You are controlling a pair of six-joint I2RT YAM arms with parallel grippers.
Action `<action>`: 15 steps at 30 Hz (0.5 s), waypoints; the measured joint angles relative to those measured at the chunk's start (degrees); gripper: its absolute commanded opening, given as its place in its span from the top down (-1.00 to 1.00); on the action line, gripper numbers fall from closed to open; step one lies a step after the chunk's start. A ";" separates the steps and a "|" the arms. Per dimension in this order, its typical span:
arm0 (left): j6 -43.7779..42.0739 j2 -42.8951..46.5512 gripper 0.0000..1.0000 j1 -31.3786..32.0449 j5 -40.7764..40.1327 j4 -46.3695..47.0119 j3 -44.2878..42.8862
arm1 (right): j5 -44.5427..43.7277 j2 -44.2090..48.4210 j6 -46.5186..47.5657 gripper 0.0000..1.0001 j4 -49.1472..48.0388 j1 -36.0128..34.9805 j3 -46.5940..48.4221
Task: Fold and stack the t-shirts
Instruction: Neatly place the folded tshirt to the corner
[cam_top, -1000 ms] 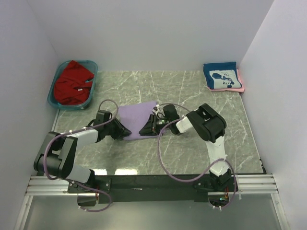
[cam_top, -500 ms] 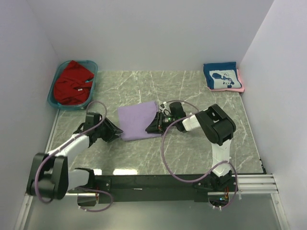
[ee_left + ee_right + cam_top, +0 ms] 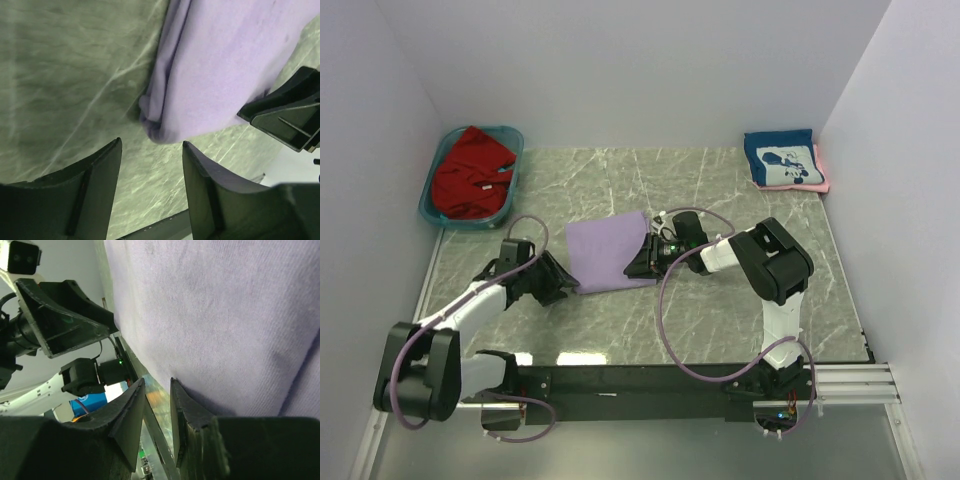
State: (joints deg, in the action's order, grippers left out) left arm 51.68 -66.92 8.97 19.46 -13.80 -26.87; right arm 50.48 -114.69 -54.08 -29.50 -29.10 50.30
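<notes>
Arm bases: both are bolted to a black rail (image 3: 620, 380) at the near edge of the green marble table (image 3: 720, 200), the left arm reaching forward low, the right arm bent over towards the middle.
Left gripper (image 3: 151, 144): its jaws stand well apart with nothing between them. It sits low over the table just off the near left corner of the lavender t-shirt, and that rolled corner lies just beyond the fingertips, not in the gap.
Right gripper (image 3: 157, 381): its fingers are parted by only a narrow slit, and no cloth shows in that slit. It is at the shirt's right edge, with the right-hand finger (image 3: 187, 410) lying against the purple cloth. Whether any fold is caught under that finger cannot be told.
Lavender t-shirt (image 3: 605, 255): it lies folded into a rough rectangle on the middle of the table, between the two grippers, its near left edge doubled into a thick soft roll.
Teal tub (image 3: 432, 185): it stands in the far left corner, just beyond the left arm's wrist.
Red t-shirt (image 3: 470, 172): it lies crumpled inside the tub.
Navy t-shirt (image 3: 780, 158): it lies folded in the far right corner, white graphic facing up.
Pink t-shirt (image 3: 822, 178): it lies under the navy one, showing only along the right and near edges.
</notes>
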 measured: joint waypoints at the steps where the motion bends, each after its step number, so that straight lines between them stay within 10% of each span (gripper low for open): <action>1: 0.04 -0.59 -0.11 0.09 0.39 0.66 0.11 | 0.00 0.00 0.02 0.31 0.02 0.00 0.00; 15: 0.66 -3.06 0.05 4.50 -2.86 -3.52 -5.01 | -0.04 0.37 2.56 0.31 2.43 0.00 0.07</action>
State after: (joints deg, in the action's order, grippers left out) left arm 52.34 -69.97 13.47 16.60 -17.32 -31.88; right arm 50.43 -114.32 -51.53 -27.07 -29.10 50.37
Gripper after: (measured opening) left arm 0.497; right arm 0.343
